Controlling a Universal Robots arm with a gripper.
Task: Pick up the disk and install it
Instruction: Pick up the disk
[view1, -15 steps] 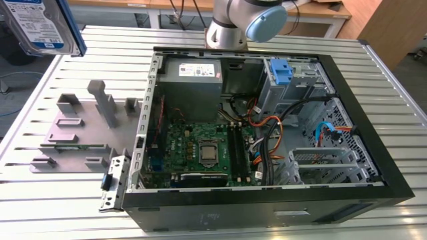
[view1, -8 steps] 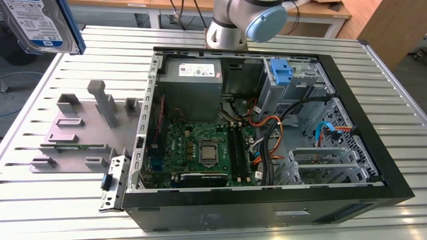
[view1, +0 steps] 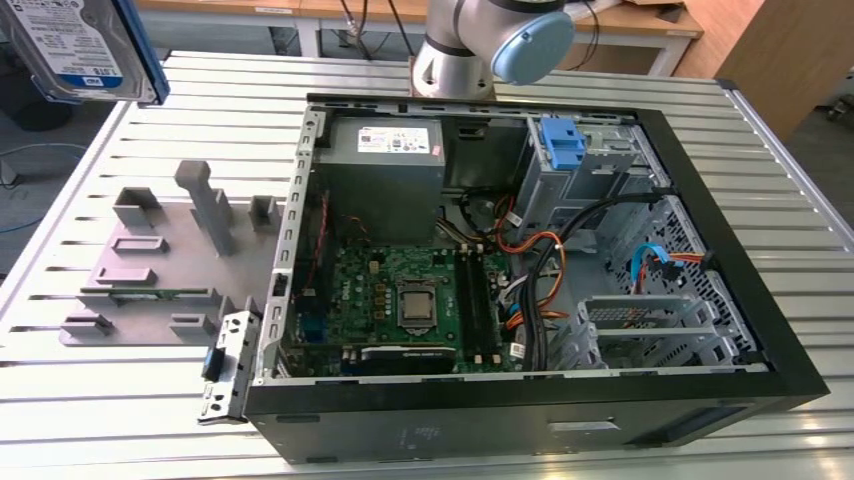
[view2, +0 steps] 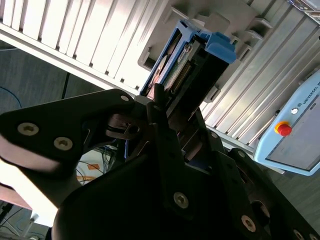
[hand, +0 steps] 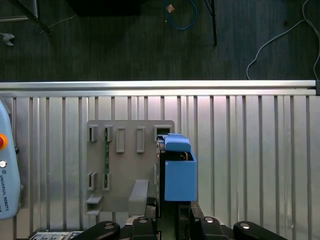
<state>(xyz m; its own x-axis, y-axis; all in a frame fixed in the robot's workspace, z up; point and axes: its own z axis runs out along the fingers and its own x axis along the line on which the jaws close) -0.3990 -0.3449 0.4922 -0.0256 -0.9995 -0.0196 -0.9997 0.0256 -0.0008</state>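
Black claw (hand: 169, 220) clamps the disk (hand: 179, 175) edge-on, hanging above the grey holder tray (hand: 125, 170) on the slatted worktop (hand: 250, 150), apparently high enough to clear the tray's slots; open computer case (view1: 534, 405) sits beside the tray.

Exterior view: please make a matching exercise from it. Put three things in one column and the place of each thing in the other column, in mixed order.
Things
1. flat silver metal disk with blue plastic side rails
2. small green circuit strip
3. grey metal power-supply box with a white sticker

Places
A. inside the open black computer case
B. clamped in the black gripper
C. on the grey plastic holder plate on the slatted metal table

Pairs: 1-B, 2-C, 3-A
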